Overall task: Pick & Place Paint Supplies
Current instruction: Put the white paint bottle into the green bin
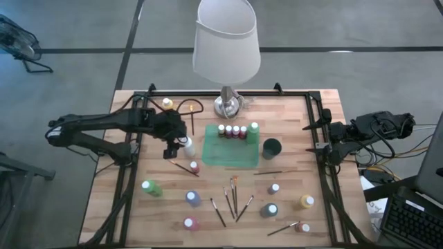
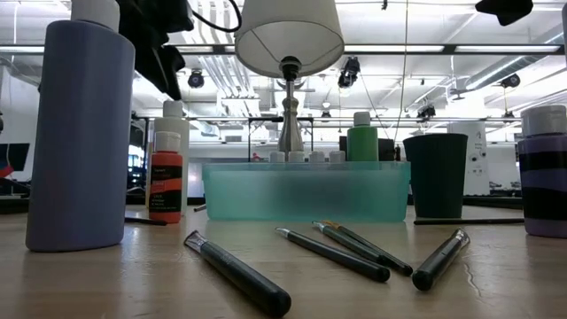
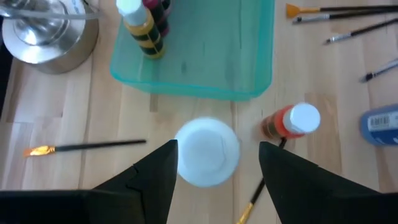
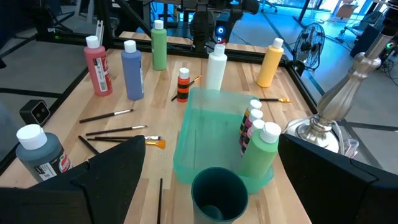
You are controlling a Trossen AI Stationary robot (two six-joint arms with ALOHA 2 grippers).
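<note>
Between the left claw's (image 3: 214, 165) spread fingers stands a white bottle (image 3: 206, 151), ungripped, just short of the green tray (image 3: 249, 74). Only the left wrist view shows this gap. Beside it stands an orange bottle (image 3: 289, 122). Well apart at the counter's (image 1: 291, 200) edge, the right claw (image 4: 211, 180) gapes empty.

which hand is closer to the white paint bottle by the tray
Left. The left hand hangs right over the white paint bottle, fingers open either side of it. The right hand waits at the table's far right edge.
</note>
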